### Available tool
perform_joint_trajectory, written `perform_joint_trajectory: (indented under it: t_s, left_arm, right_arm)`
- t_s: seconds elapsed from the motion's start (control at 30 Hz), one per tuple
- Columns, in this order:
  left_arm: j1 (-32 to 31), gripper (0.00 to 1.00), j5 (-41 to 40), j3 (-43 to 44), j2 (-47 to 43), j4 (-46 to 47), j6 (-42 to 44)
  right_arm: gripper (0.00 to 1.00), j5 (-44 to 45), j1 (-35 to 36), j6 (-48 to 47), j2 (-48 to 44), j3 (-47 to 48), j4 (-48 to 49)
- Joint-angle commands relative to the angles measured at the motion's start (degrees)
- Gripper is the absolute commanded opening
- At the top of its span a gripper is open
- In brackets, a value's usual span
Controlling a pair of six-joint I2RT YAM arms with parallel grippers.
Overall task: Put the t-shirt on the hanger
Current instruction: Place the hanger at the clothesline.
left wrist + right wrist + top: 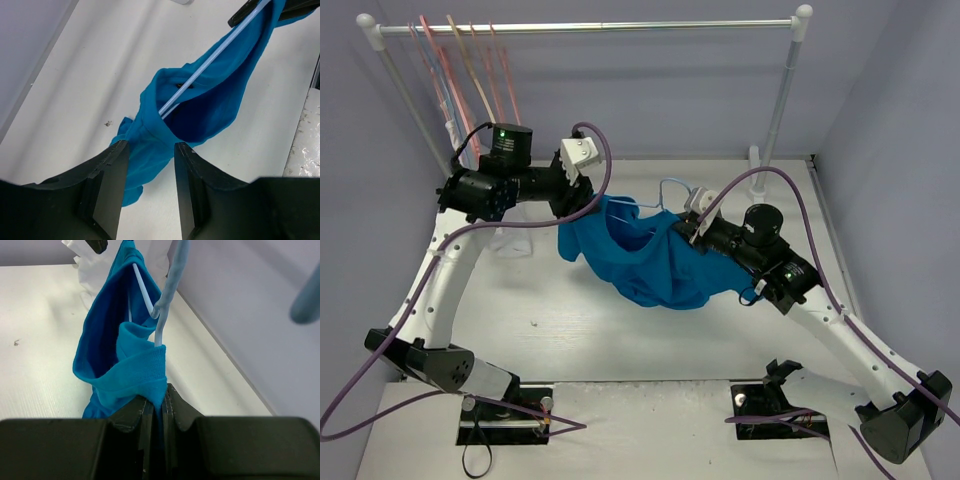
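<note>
The bright blue t-shirt (640, 265) hangs bunched in the air between my two grippers, above the middle of the table. The thin light-blue hanger (671, 186) is threaded into it; its hook sticks up above the cloth. In the left wrist view one hanger arm (220, 47) runs inside the shirt (150, 125) and props its near end. My left gripper (586, 207) is open at the shirt's left end; the cloth hangs just past the fingertips (118, 152). My right gripper (683, 231) is shut on the shirt's ribbed edge (137, 372), right under the hanger's neck (167, 292).
A clothes rack (590, 28) stands at the back, with pink and tan hangers (460, 75) at its left end and a post (783, 95) at the right. A whitish garment (510, 240) hangs from the rack behind the left arm. Walls close in the left, right and back.
</note>
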Motion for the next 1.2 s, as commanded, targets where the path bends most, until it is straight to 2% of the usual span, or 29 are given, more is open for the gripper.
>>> perform_joint_trajectory:
  t_s: [0.0,0.37,0.8,0.93,0.97,1.07,1.13,1.17]
  left_arm:
    - [0.25,0.41,-0.13,-0.22,-2.47,2.26,3.54]
    - [0.25,0.41,-2.94,-2.16,-1.68,6.65,7.85]
    - [0.25,0.39,1.28,-6.81,-3.61,9.90,9.35]
    - [0.25,0.29,1.98,-8.48,-3.79,10.79,9.09]
    - [0.25,0.22,2.42,-8.75,-3.79,11.05,9.09]
    - [0.25,0.13,3.73,-8.66,-3.88,11.23,8.82]
    - [0.25,0.01,5.05,-8.66,-4.14,11.49,8.21]
    - [0.25,0.00,5.14,-8.84,-4.32,12.01,7.60]
  right_arm:
    - [0.00,-1.85,-0.38,0.11,-0.14,4.05,6.93]
    - [0.00,-4.48,-0.38,0.02,0.04,5.46,4.21]
    - [0.00,-4.57,-0.47,-0.15,0.12,5.37,4.21]
    - [0.00,-5.10,-0.47,-0.15,0.47,5.72,4.21]
    - [0.00,-5.19,-0.47,-0.06,0.39,5.81,4.21]
    - [0.00,-5.63,-0.47,-0.06,0.65,6.07,4.03]
    - [0.00,-5.80,-0.47,-0.06,0.83,6.16,3.86]
    - [0.00,-5.98,-0.47,-0.15,0.83,6.34,3.77]
